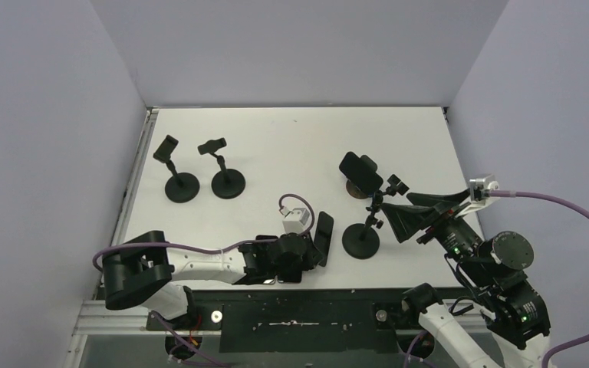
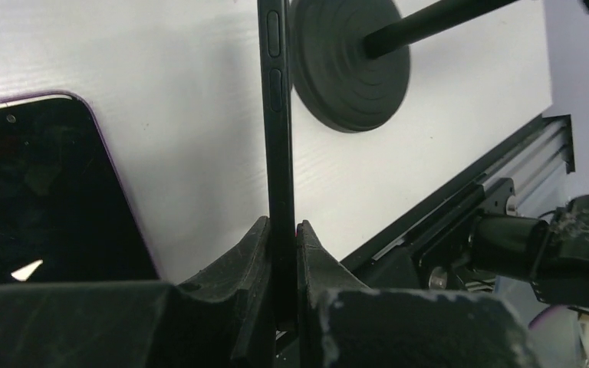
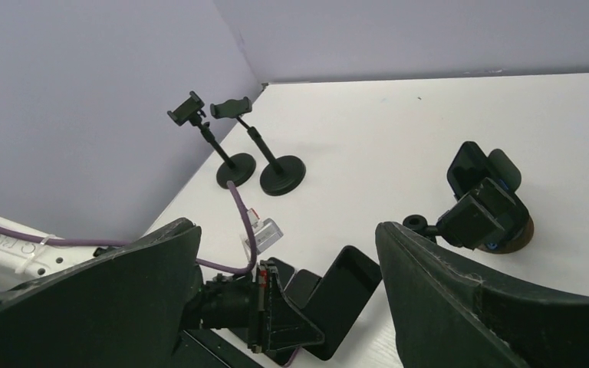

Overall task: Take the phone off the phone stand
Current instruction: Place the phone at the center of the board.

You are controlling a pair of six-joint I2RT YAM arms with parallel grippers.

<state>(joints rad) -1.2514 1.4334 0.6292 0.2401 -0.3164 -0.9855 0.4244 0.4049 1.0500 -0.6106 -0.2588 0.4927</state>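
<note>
The phone (image 2: 276,115) is pinched by its flat faces in the left hand (image 2: 282,253), held on edge low over the counter (image 1: 276,146) beside a stand's base (image 1: 361,241). The right hand (image 3: 284,238) is spread wide near that stand. A second phone (image 1: 360,172) is clamped farther back.

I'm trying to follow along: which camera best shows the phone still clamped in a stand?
The top view: the phone shows nearly whole on its stand. The right wrist view has it partly behind the clamp. The left wrist view misses it.
</note>
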